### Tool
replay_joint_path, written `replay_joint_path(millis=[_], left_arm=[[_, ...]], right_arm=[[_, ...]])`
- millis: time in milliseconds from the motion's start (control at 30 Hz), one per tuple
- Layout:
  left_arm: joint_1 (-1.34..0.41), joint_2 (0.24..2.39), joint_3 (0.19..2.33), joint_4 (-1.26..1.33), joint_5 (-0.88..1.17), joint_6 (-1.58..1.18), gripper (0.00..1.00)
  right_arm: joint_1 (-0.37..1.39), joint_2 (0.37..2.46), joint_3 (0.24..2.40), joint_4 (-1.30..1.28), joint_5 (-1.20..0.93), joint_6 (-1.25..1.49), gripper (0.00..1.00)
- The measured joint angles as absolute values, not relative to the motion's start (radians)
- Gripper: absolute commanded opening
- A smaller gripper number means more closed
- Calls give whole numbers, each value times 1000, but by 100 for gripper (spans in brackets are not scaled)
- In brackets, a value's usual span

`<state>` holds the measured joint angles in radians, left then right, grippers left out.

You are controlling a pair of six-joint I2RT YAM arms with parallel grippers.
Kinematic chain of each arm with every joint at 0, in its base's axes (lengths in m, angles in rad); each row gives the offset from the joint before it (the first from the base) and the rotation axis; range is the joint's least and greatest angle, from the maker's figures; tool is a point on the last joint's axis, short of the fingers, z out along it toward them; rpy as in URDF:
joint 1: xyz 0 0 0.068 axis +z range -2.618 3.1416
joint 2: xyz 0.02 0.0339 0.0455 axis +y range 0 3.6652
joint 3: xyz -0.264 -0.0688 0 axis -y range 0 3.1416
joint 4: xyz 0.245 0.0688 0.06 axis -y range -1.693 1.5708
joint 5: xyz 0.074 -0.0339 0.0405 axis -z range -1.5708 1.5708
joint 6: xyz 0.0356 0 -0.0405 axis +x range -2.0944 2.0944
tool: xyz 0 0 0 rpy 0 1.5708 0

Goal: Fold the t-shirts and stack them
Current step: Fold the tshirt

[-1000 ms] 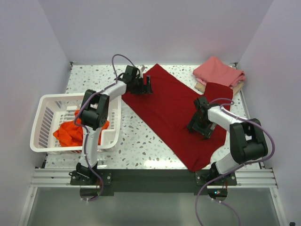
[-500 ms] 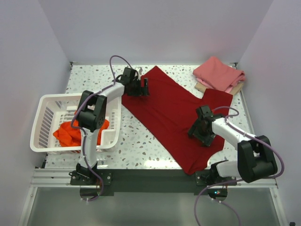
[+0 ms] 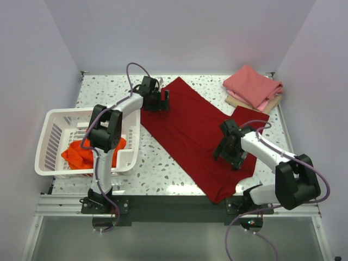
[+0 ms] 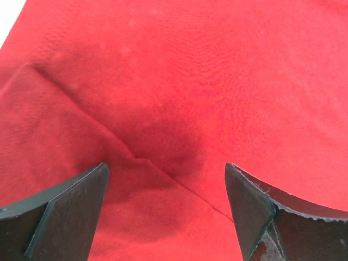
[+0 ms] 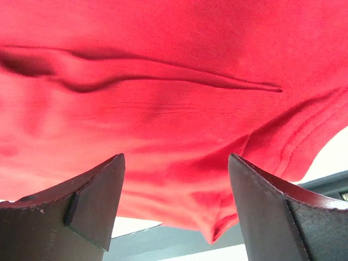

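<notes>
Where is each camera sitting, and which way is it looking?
Top external: above and behind the arms, looking down at the table; both arms show, with the crimson shirt, basket and pink shirt.
Left wrist: on the left arm, looking closely down at crimson cloth; the open left gripper shows.
Right wrist: on the right arm, facing wrinkled crimson cloth and its edge; the open right gripper shows.
Shared: all three see the same crimson shirt.
</notes>
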<state>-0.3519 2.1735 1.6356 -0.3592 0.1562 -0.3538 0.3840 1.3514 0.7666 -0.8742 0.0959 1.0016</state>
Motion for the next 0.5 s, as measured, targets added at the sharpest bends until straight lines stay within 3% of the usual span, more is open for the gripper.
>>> replay_joint_path(millis=[233, 500], left_arm=[[-341, 2149, 1694, -390, 152, -360, 93], [-350, 2074, 1738, -389, 152, -391, 94]], right_arm=[[341, 1425, 1109, -984, 171, 910, 82], [67, 1579, 1299, -974, 160, 736, 81]])
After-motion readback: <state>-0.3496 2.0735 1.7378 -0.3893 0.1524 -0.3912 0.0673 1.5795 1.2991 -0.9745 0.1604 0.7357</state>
